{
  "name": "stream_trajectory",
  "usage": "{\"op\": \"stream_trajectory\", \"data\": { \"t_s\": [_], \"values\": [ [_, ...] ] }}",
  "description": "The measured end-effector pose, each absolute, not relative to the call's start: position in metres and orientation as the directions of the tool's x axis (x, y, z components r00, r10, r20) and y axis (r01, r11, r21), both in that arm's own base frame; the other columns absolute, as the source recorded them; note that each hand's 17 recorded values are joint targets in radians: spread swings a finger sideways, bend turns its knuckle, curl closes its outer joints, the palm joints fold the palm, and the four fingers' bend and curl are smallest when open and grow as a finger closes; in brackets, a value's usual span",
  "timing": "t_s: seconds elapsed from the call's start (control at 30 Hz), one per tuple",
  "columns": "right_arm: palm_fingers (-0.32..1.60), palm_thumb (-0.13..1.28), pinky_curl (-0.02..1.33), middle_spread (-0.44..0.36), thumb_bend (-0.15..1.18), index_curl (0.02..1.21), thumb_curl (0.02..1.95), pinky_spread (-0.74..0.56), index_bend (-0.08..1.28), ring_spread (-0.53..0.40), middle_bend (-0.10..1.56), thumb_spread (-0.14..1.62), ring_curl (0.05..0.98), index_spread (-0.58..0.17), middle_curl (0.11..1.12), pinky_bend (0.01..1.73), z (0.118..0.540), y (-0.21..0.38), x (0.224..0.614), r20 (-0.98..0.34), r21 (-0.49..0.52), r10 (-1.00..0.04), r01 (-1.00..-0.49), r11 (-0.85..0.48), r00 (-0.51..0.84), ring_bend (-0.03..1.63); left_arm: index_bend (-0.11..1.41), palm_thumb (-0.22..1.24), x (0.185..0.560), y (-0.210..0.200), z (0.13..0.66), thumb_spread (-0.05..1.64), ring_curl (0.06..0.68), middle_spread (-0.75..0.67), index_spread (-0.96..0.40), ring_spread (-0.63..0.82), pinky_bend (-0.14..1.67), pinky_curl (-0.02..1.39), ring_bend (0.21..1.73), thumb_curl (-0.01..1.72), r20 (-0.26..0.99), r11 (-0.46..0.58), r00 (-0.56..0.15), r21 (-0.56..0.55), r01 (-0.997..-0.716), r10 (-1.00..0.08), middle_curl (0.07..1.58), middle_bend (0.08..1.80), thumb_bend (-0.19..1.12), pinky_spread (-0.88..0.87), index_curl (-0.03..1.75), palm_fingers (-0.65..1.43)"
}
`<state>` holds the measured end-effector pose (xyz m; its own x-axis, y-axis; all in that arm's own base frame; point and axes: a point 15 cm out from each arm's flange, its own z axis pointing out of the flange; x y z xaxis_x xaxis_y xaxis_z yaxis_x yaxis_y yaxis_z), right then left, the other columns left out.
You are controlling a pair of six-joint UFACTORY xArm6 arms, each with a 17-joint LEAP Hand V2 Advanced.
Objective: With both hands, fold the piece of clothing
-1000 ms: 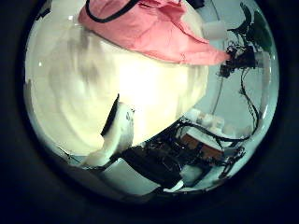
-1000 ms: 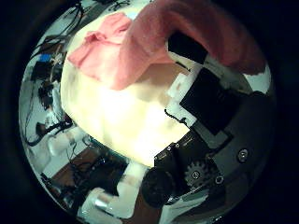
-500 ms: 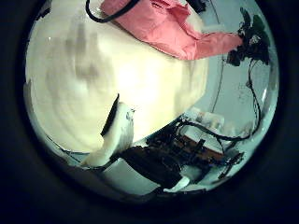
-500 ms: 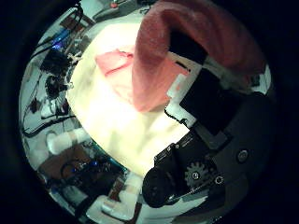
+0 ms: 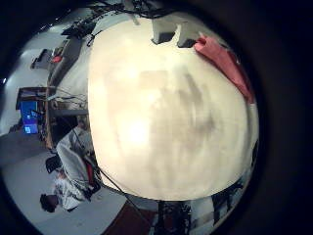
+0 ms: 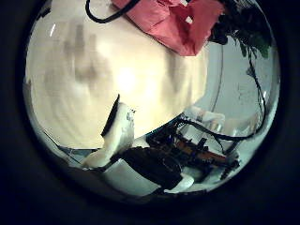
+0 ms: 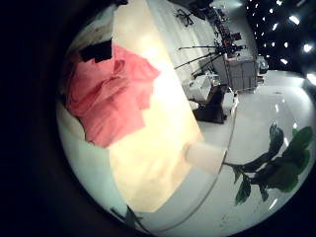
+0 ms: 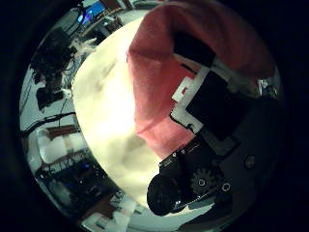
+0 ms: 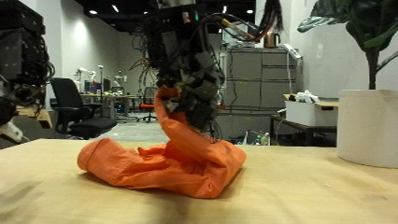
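Garment: a crumpled salmon-orange cloth garment [image 9: 168, 163] lies in a loose heap on the pale wooden desk [image 9: 311, 191], with one part drawn up into a peak above the heap.

Hand on the garment: in the outside view, a black and white hand [image 9: 187, 75] hangs over the heap and holds that raised peak.

Right hand: the right hand [image 8: 208, 97] has the cloth draped across its fingers [image 8: 193, 48] and close to the palm. The fingers look clamped on the fabric, so this is most likely the hand seen from outside.

Left hand: the left hand [image 6: 117, 136] is over bare desk, with the garment off to one side and nothing in its grasp. Two pale fingers show with a gap between them, so the fingers look apart.

Done so far: one portion is gripped and raised. No neat fold shows, and the bulk is bunched.

Left to do: by my judgement, nearly all of it. The cloth needs spreading, the left hand has yet to take hold, and the folds are still to be laid.
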<state>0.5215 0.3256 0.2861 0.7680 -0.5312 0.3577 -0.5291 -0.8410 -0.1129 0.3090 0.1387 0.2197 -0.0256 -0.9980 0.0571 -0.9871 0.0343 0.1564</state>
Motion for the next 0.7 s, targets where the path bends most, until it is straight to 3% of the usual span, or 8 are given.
{"op": "stream_trajectory", "data": {
  "t_s": [0.13, 0.33, 0.5, 0.57, 0.7],
  "values": [
    [1.17, 1.01, 0.6, -0.132, -0.01, 0.79, 0.52, -0.41, 1.01, -0.215, 1.23, 1.18, 0.576, -0.237, 0.71, 1.15, 0.265, 0.366, 0.536, 0.356, -0.156, -0.502, -0.48, -0.863, 0.788, 1.32, 0.16, 0.48, 0.298, 0.142, 0.217, 1.29, 0.222, 0.22, 0.1, 0.47, 0.29, 0.32, 0.47, 0.29, 0.068, 0.017, -0.006, 0.157, -0.987, -0.998, 0.31, 0.19, -0.01, 0.46, 0.3, 0.0],
    [1.13, 0.96, 0.58, -0.138, -0.01, 0.79, 0.49, -0.44, 0.97, -0.228, 1.2, 1.26, 0.564, -0.255, 0.7, 1.12, 0.234, 0.386, 0.542, 0.342, -0.149, -0.49, -0.468, -0.871, 0.802, 1.3, 0.16, 0.48, 0.292, 0.146, 0.217, 1.29, 0.221, 0.22, 0.1, 0.47, 0.29, 0.32, 0.47, 0.29, 0.068, 0.011, -0.001, 0.151, -0.988, -0.998, 0.31, 0.19, -0.01, 0.46, 0.3, 0.0],
    [0.85, 0.93, 0.55, -0.18, -0.01, 0.75, 0.47, -0.57, 0.72, -0.28, 1.13, 1.33, 0.543, -0.317, 0.67, 1.07, 0.212, 0.398, 0.538, 0.333, -0.13, -0.477, -0.461, -0.878, 0.813, 1.23, 0.16, 0.48, 0.291, 0.147, 0.217, 1.29, 0.223, 0.22, 0.09, 0.47, 0.29, 0.32, 0.48, 0.29, 0.066, 0.009, 0.001, 0.151, -0.988, -0.998, 0.31, 0.19, -0.01, 0.46, 0.3, 0.0],
    [0.59, 0.95, 0.55, -0.202, 0.0, 0.71, 0.46, -0.59, 0.54, -0.31, 1.07, 1.35, 0.53, -0.332, 0.66, 1.09, 0.214, 0.403, 0.539, 0.32, -0.151, -0.489, -0.466, -0.872, 0.812, 1.19, 0.16, 0.48, 0.289, 0.147, 0.215, 1.29, 0.223, 0.21, 0.09, 0.47, 0.29, 0.32, 0.48, 0.29, 0.068, 0.007, 0.004, 0.154, -0.988, -0.998, 0.31, 0.19, -0.01, 0.46, 0.3, 0.0],
    [0.52, 1.01, 0.51, -0.239, 0.03, 0.66, 0.48, -0.55, 0.47, -0.347, 1.0, 1.39, 0.484, -0.371, 0.63, 1.05, 0.238, 0.42, 0.547, 0.282, -0.268, -0.531, -0.466, -0.843, 0.799, 1.11, 0.16, 0.48, 0.29, 0.146, 0.214, 1.29, 0.223, 0.21, 0.09, 0.47, 0.3, 0.32, 0.48, 0.29, 0.07, 0.009, 0.002, 0.155, -0.988, -0.998, 0.31, 0.19, -0.01, 0.46, 0.3, 0.0]
  ]
}}
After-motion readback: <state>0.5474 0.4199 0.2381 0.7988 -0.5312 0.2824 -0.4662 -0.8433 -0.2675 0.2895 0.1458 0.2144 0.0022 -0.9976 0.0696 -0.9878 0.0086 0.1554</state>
